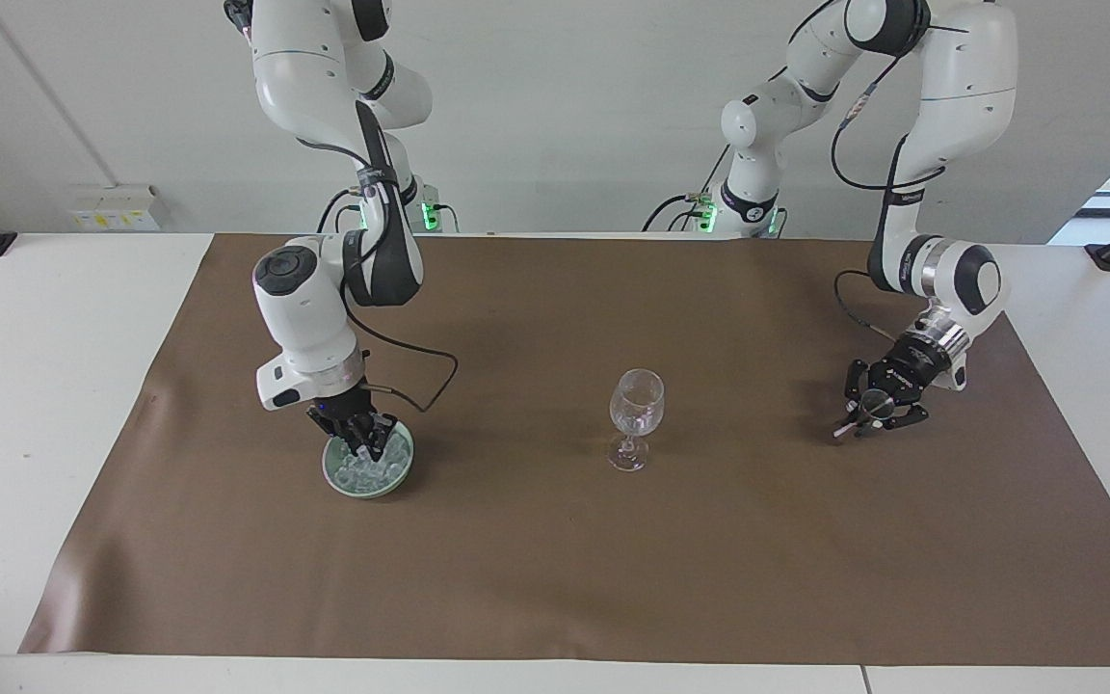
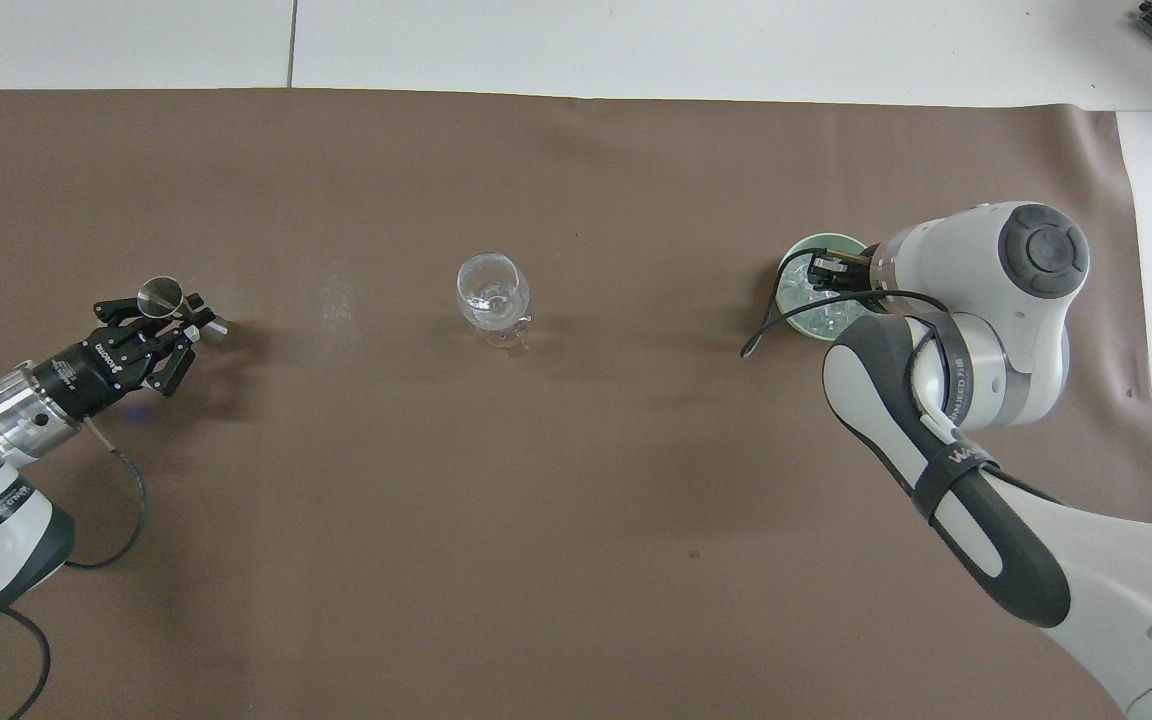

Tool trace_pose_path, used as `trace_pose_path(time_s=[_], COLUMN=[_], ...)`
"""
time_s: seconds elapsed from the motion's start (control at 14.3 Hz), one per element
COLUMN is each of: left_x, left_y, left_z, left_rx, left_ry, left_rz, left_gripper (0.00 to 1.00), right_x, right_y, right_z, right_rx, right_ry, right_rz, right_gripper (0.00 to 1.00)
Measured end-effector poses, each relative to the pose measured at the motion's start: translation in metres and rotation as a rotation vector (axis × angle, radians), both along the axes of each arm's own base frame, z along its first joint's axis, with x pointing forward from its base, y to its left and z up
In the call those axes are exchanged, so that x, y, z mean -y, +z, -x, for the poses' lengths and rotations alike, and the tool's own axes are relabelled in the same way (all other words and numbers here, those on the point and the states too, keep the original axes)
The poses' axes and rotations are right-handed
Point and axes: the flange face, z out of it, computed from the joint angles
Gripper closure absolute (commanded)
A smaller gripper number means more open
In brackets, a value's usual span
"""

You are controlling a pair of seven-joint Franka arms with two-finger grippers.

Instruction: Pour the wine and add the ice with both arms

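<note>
Reaching down into the pale green bowl (image 1: 368, 474) toward its own end of the table, the right gripper (image 1: 366, 441) is pinching into the ice (image 1: 362, 469); the wine glass (image 1: 636, 413) is standing upright mid-mat; the left gripper (image 1: 871, 410) is clamping a small metal jigger (image 2: 162, 297) low over the brown mat (image 1: 555, 559)

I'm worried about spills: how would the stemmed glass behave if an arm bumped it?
The wine glass looks top-heavy: a wide bowl on a thin stem and small foot, so it would probably tip rather than slide. It stands free on the brown mat, nothing bracing it. Thin clear walls suggest it is fragile.
</note>
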Motion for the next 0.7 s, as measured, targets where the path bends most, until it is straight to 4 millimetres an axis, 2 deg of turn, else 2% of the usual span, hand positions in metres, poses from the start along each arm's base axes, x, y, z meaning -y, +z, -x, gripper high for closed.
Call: trace_pose_path(time_s=[0.28, 0.49, 0.7], left_x=[0.019, 0.021, 0.023], left_y=[0.000, -0.001, -0.003], left_z=[-0.005, -0.006, -0.006], left_rx=[0.005, -0.002, -0.006], left_ry=[0.000, 0.003, 0.000], left_rz=[0.010, -0.002, -0.004], left_gripper=[1.00, 1.00, 0.99], right_x=[0.000, 0.001, 0.002], right_y=[0.000, 0.001, 0.017], right_z=[0.000, 0.000, -0.003], right_rx=[-0.007, -0.025, -0.047], right_ry=[0.000, 0.000, -0.001], right_rz=[0.000, 0.002, 0.002], right_gripper=[0.81, 0.84, 0.86])
